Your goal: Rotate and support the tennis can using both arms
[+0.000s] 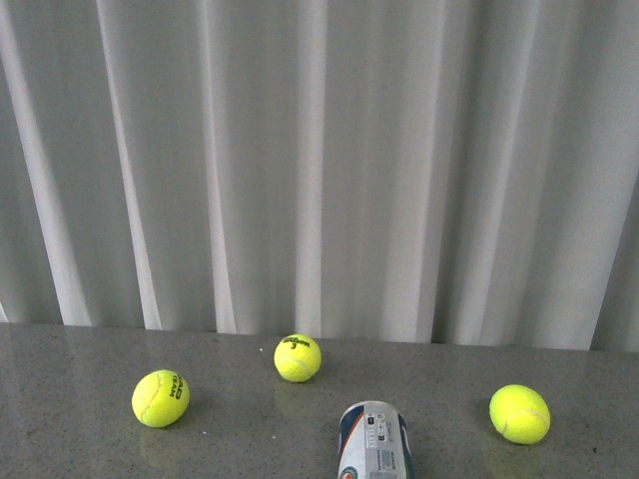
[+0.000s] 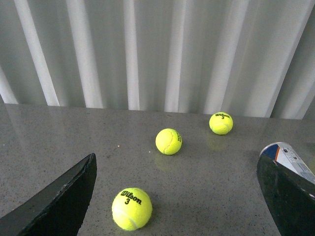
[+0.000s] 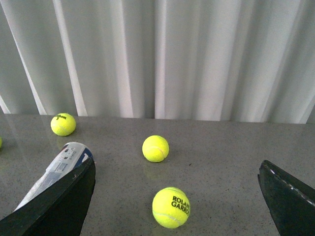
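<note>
Near the counter's front edge the tennis can (image 1: pixel 374 441) lies, apparently on its side. It is likely light, slick and free-rolling, so grip mid-label. Meanwhile the left gripper (image 2: pixel 175 164) and right gripper (image 3: pixel 177 166) gape wide, empty.

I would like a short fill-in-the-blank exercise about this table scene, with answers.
In the front view, ___ yellow felt tennis balls rest on the grey speckled table.
The clear plastic tennis can with a blue-white label lies on its ___, not upright.
The black two-fingered left gripper and right gripper are both ___, holding nothing.
Missing words: three; side; open.
</note>
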You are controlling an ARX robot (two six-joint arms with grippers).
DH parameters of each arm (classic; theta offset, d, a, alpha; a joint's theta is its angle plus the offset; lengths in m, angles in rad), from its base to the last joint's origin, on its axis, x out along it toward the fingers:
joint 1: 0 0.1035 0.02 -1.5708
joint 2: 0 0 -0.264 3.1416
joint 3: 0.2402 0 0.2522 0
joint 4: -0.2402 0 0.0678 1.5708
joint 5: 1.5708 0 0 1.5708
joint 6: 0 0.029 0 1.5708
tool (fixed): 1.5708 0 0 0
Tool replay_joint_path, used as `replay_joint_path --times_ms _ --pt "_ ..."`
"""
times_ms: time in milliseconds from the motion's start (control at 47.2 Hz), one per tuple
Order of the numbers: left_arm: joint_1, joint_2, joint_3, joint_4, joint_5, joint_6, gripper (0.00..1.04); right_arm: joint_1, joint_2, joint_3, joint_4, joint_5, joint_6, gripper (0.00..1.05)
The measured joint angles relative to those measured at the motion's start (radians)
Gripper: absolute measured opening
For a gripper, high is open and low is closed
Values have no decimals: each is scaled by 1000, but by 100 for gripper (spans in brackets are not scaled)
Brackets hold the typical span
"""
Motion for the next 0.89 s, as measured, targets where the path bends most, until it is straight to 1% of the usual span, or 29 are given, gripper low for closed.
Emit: replay_joint_path --times_ms 191,233,275,296,360,402,445,487,529,614,678,762,889 --pt "0 0 0 0 0 0 98 0 0 0 0 0 0 98" --pt "0 0 0 0 0 0 98 -17 32 27 -72 -56 18 98" --pt "0 0 0 0 0 0 98 -46 119 81 -179 -130 35 98" --pt "0 0 0 0 0 0 98 -65 201 113 -206 -172 48 98" --pt "0 0 0 0 0 0 98 -72 426 185 -150 -180 74 98" --pt "0 0 0 0 0 0 98 -63 510 216 -113 -180 80 98" --pt "0 0 0 0 0 0 98 -44 614 256 -69 -174 89 98" --pt "0 0 0 0 0 0 98 -3 756 312 -28 -153 104 98" --pt "0 0 0 0 0 0 98 27 839 344 -9 -147 117 98" --pt "0 0 0 0 0 0 98 118 1030 425 32 -127 162 98" --pt "0 0 0 0 0 0 98 185 1163 497 47 -131 197 98" --pt "0 0 0 0 0 0 98 246 1324 587 56 -126 231 98" --pt "0 0 0 0 0 0 98 302 1553 715 54 -103 264 98"
